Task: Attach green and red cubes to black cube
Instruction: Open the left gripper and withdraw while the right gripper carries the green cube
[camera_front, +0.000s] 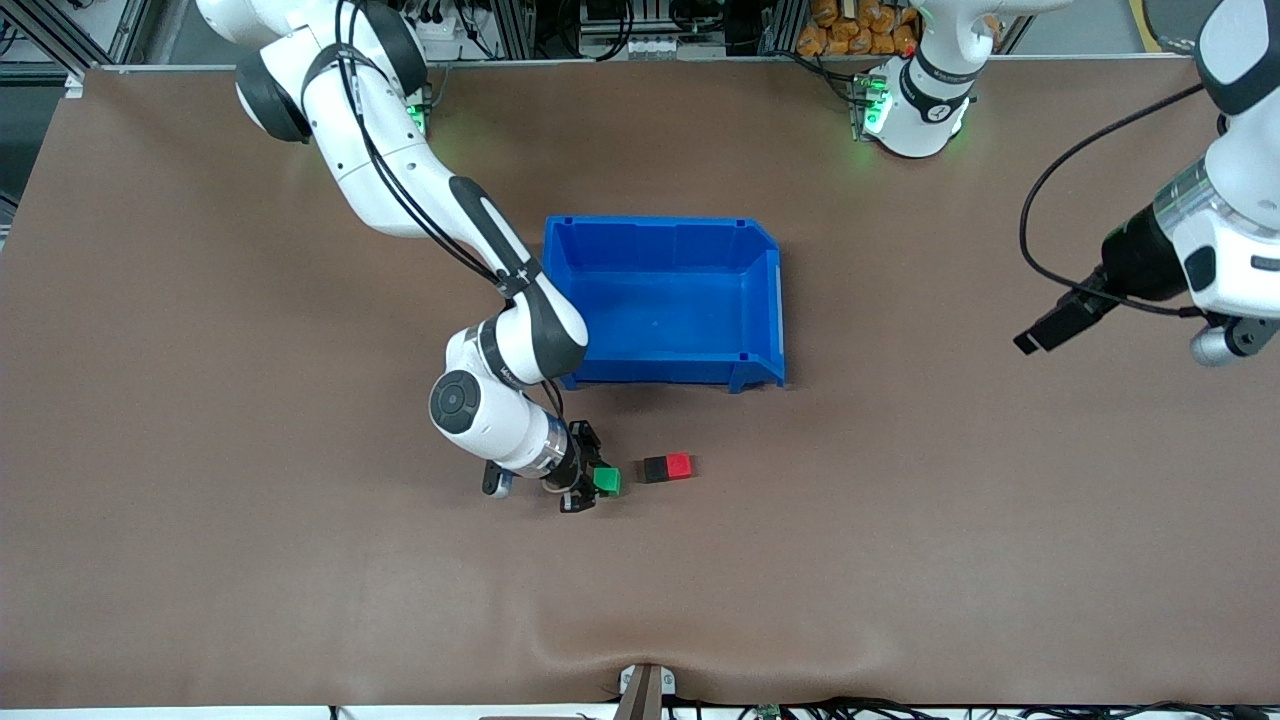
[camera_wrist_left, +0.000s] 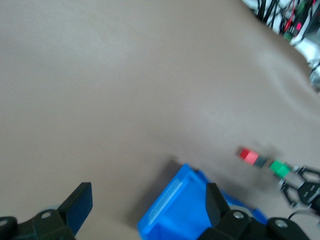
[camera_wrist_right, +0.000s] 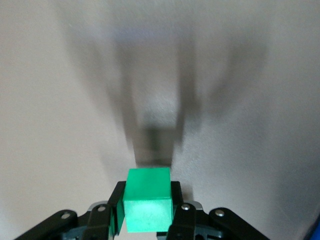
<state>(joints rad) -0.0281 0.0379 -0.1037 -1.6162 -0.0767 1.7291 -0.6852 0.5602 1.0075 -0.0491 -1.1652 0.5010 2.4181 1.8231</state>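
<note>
Green cube (camera_front: 606, 481) sits pinched between the fingers of the right hand (camera_front: 588, 481), low over the worktop (camera_front: 250, 560) and just beside the black cube (camera_front: 656, 469). That black cube touches the red cube (camera_front: 679, 466); both lie nearer the front camera than the blue bin (camera_front: 770, 300). Spread open, the left hand (camera_wrist_left: 145, 210) waits high over its own end of the worktop.

Brown table (camera_front: 200, 400) (matte, slightly rippled), metal framing (camera_front: 60, 30) and cables (camera_front: 900, 708) along its edges
</note>
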